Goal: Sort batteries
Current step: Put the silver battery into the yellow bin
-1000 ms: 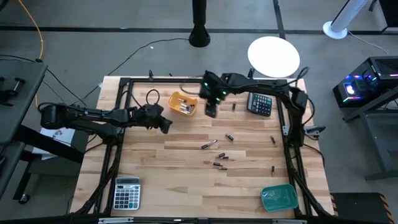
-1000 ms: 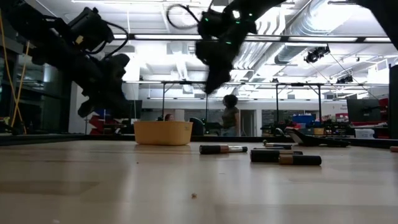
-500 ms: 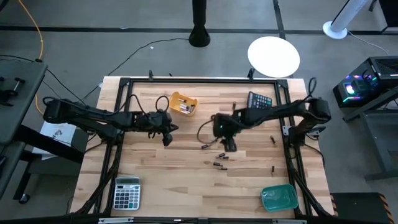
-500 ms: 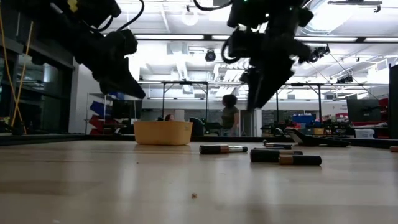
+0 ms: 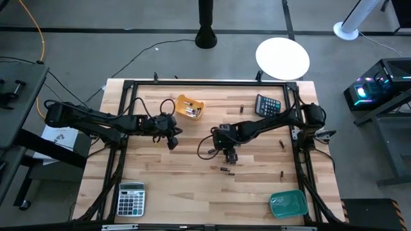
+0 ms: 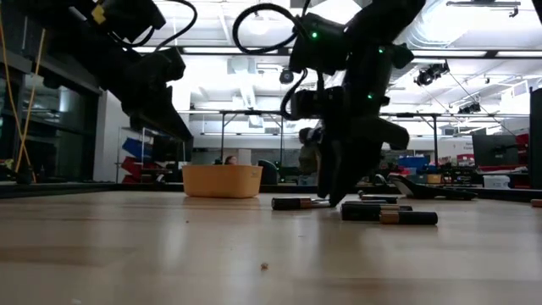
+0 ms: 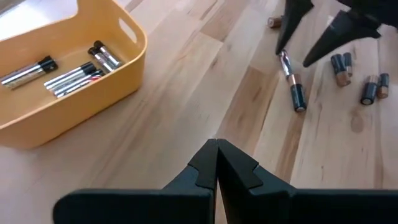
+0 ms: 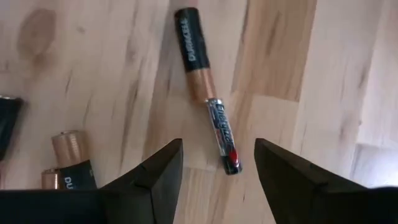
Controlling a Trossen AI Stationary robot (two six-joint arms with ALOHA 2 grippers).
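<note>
Near the middle of the table, the right gripper hangs low with its jaws about half open. Between its two dark fingers lie two batteries end to end. One is black and copper and reads "DURACELL". The thinner silver one reads "Energizer". The jaws hold nothing, and I cannot tell if they touch the wood.

More batteries lie close by, at about 6 o'clock from that gripper. A few others sit alone toward the right edge of the table.

The left gripper waits at about 9 o'clock from the right one, well apart from it. Its jaws are pressed together and hold nothing.

The yellow tray sits at about 1 o'clock from the left gripper. It has several batteries inside. Their writing is too small to read.

A teal tray sits near the front right corner. One calculator lies at the front left, and another calculator lies at the back right.
</note>
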